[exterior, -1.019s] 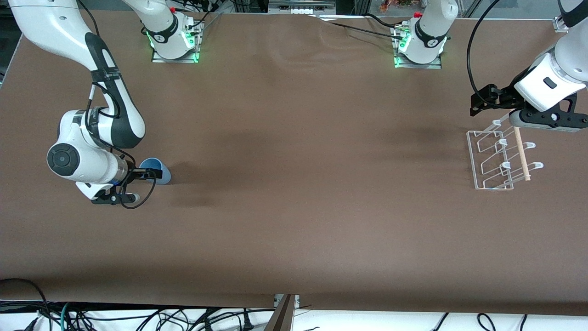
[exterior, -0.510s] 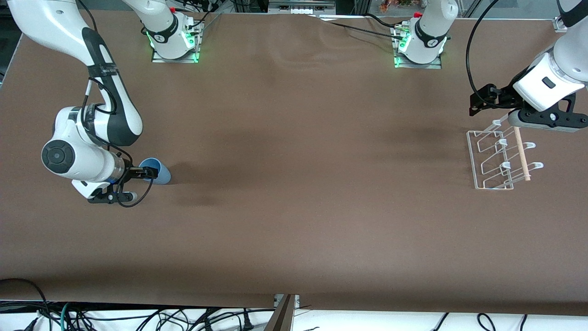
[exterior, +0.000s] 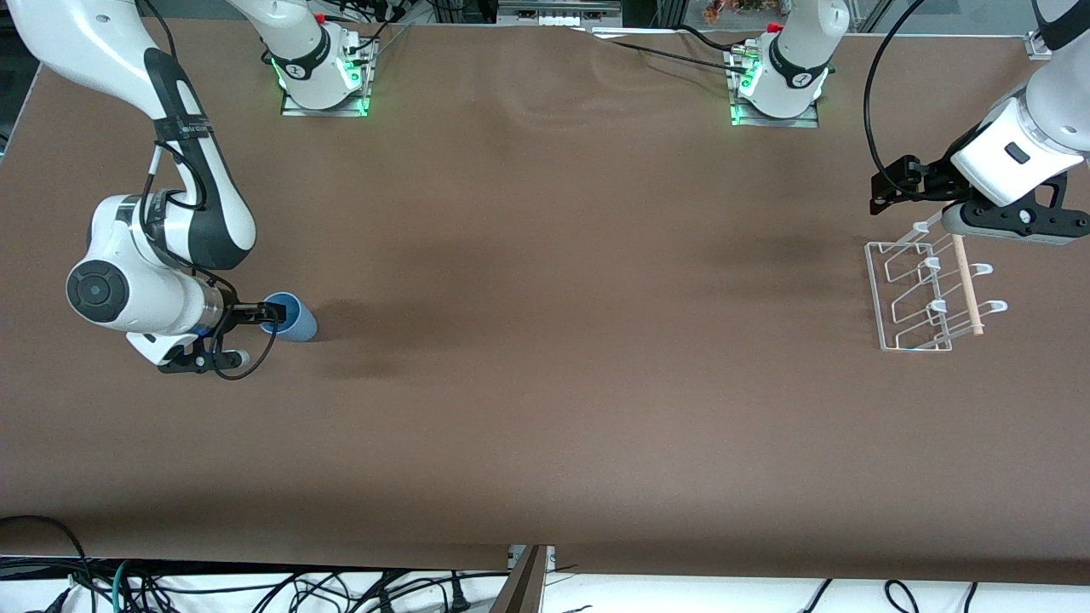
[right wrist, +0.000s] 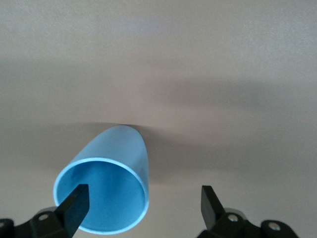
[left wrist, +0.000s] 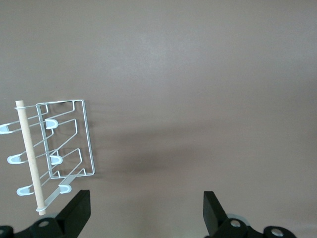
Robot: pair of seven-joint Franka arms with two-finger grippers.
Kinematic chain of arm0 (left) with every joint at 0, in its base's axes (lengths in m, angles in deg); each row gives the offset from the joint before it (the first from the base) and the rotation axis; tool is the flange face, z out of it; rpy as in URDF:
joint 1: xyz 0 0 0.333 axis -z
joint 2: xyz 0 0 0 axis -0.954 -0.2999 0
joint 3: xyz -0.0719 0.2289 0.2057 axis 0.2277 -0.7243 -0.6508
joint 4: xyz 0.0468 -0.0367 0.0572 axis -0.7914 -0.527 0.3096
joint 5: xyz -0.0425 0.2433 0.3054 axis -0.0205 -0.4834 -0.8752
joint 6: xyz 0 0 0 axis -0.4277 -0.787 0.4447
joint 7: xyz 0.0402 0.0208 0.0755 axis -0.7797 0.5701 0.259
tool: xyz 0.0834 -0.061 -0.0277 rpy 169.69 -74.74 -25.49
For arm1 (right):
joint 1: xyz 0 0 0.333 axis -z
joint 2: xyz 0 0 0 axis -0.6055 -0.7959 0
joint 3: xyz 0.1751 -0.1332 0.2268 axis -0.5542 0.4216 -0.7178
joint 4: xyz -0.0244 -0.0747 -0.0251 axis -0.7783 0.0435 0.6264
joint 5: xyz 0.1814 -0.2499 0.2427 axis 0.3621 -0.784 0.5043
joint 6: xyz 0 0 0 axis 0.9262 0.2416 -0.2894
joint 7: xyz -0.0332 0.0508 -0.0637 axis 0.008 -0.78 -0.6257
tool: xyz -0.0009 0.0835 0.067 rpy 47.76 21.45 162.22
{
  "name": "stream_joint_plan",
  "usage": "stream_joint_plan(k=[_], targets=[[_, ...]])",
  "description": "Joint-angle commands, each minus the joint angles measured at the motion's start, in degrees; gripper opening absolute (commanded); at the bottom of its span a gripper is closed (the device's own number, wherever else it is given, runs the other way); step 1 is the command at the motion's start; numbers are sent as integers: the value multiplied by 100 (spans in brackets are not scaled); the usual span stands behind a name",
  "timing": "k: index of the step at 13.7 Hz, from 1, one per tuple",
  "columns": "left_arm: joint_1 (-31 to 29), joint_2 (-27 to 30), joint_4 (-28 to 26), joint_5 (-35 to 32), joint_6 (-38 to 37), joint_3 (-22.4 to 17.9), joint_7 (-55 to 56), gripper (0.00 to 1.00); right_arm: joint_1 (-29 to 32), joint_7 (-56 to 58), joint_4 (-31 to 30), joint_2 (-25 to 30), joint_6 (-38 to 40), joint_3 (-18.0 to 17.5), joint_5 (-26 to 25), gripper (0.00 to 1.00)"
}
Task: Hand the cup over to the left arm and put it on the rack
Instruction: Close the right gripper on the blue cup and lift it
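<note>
The light-blue cup (exterior: 291,318) stands mouth up on the table at the right arm's end. My right gripper (exterior: 274,317) is open at the cup's rim. In the right wrist view the cup (right wrist: 106,191) sits off to one side. One of the fingers (right wrist: 74,206) is over its mouth and the other is clear of it, so only part of the rim lies between the jaws (right wrist: 142,206). The white wire rack (exterior: 924,298) with its wooden dowel (exterior: 966,285) stands at the left arm's end. My left gripper (exterior: 881,191) waits open and empty high above the rack (left wrist: 64,144).
The brown table (exterior: 553,340) stretches between the cup and the rack. The arm bases (exterior: 324,81) stand along its farther edge. Cables hang below the edge nearest the front camera.
My right arm has drawn back a little toward its end of the table, and its fingers now sit at the cup's rim. The cup has not moved. The left arm has barely shifted.
</note>
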Motion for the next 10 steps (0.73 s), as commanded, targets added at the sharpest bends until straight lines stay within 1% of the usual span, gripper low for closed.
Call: stream_joint_plan(k=[1,6,7,9,10], targets=[[-8,-36,121,16,-110,27,65,100,125,174,-195,105,30,-32,-6,100],[-8,-27,121,16,-110,27,65,100,134,165,-222,-88,-49,-32,38,98],[-8,-36,121,16,-110,27,65,100,134,165,-213,-132,-49,-41,47,85],[-8,-27,121,16,-110,27,65,100,125,157,-195,-159,-49,-59,116,48],[-8,-27,121,16,-110,27,65,100,125,157,-178,-168,-49,-68,187,37]])
